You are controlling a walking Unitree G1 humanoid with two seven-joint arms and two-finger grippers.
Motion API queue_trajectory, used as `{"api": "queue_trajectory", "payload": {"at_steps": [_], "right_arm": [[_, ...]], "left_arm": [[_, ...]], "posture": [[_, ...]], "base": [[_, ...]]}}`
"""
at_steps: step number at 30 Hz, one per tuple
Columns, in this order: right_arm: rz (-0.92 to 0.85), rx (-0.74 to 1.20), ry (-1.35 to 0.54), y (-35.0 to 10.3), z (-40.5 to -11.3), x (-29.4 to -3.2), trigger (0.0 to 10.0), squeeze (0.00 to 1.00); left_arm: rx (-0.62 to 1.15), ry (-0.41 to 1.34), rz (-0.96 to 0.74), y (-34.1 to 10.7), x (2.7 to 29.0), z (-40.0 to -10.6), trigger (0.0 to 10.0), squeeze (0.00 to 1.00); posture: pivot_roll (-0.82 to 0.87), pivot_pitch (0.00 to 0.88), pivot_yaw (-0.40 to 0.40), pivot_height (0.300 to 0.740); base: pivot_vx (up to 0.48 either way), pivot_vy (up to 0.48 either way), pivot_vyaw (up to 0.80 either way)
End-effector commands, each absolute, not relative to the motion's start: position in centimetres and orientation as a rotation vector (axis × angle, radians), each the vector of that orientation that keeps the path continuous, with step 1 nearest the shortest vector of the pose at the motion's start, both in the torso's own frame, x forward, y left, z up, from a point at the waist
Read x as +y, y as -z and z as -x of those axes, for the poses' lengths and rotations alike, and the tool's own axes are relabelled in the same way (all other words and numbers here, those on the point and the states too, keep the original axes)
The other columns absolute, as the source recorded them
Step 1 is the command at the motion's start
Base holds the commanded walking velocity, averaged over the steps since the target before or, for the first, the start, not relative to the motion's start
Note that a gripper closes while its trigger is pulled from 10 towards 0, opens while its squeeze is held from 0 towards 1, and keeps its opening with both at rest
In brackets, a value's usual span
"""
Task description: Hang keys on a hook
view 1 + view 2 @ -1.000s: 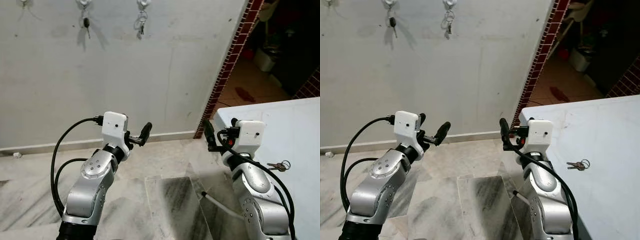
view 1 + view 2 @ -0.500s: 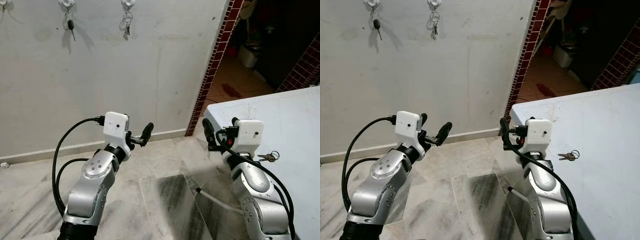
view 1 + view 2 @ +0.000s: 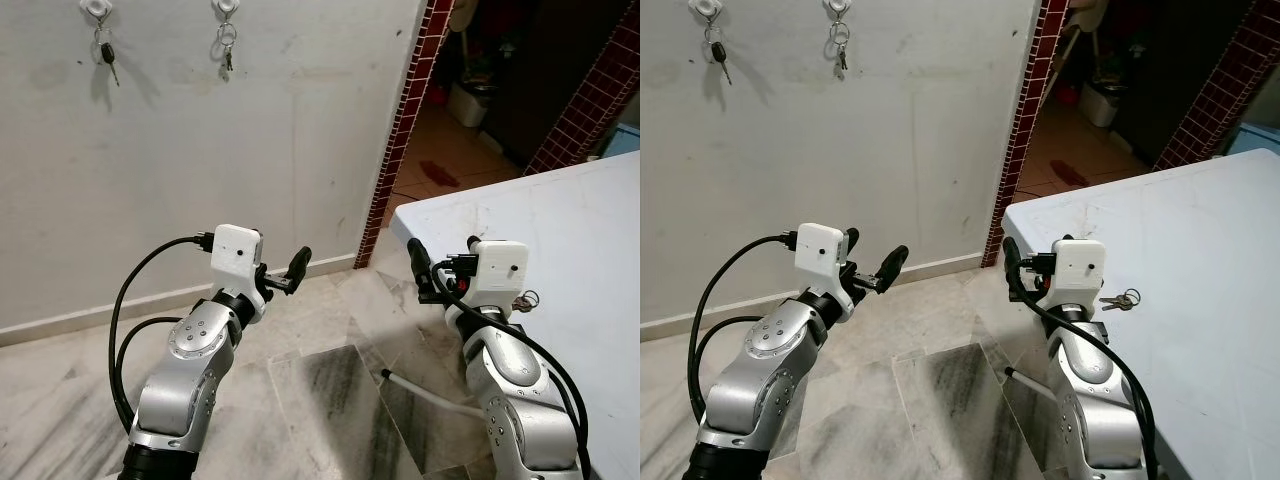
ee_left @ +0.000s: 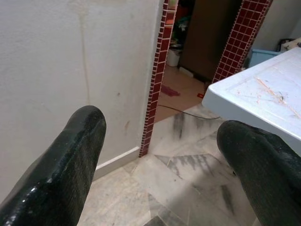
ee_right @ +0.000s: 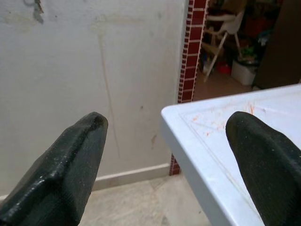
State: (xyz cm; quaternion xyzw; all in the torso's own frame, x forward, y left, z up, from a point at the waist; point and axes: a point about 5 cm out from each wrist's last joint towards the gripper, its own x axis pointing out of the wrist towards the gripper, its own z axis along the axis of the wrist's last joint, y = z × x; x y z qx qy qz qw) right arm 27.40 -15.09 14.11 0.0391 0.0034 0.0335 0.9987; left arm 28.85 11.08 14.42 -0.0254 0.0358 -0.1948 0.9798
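A small bunch of keys (image 3: pixel 1120 299) lies on the pale blue table (image 3: pixel 1210 230), just to the right of my right wrist. My right gripper (image 3: pixel 1025 262) is held up at the table's far-left corner, open and empty; its wrist view (image 5: pixel 164 155) looks past the table edge to the wall. My left gripper (image 3: pixel 282 272) is raised over the floor to the left, open with nothing in it (image 4: pixel 160 160). High on the white wall, two hooks (image 3: pixel 97 8) (image 3: pixel 226 8) each carry hanging keys (image 3: pixel 104 55) (image 3: pixel 226 50).
A red brick pillar (image 3: pixel 402 130) ends the wall, with a dark doorway and a bin (image 3: pixel 466 100) behind it. Marble floor (image 3: pixel 330 380) lies between my arms. A white table leg stands on the floor.
The whole picture has shifted: the camera turned right, so the hooks and keys slid left and the table shows more fully. Both arms keep the same pose, grippers still open.
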Motion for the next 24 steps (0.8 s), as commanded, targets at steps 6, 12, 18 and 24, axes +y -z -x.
{"api": "queue_trajectory", "payload": {"at_steps": [6, 12, 18, 24], "right_arm": [[-0.093, 0.013, -0.054, -14.19, -27.3, -15.58, 10.0, 0.0], [-0.079, 0.02, -0.053, -14.17, -27.4, -15.66, 10.0, 0.0], [-0.063, 0.031, -0.071, -14.12, -27.47, -15.31, 10.0, 0.0], [-0.083, 0.026, -0.067, -14.2, -27.46, -15.39, 10.0, 0.0]], "left_arm": [[0.094, 0.416, 0.049, -14.08, 10.72, -28.77, 10.0, 0.0], [0.095, 0.413, 0.045, -14.05, 10.76, -28.78, 10.0, 0.0], [0.096, 0.417, 0.045, -14.04, 10.71, -28.8, 10.0, 0.0], [0.092, 0.419, 0.046, -14.14, 10.64, -28.85, 10.0, 0.0]], "posture": [[0.12, 0.018, -0.076, 0.74], [0.13, 0.014, -0.078, 0.74], [0.13, 0.009, -0.076, 0.74], [0.13, 0.009, -0.076, 0.74]], "base": [[0.0, 0.0, -0.72], [0.0, 0.0, -0.71], [0.0, 0.0, -0.32], [0.0, 0.0, -0.78]]}}
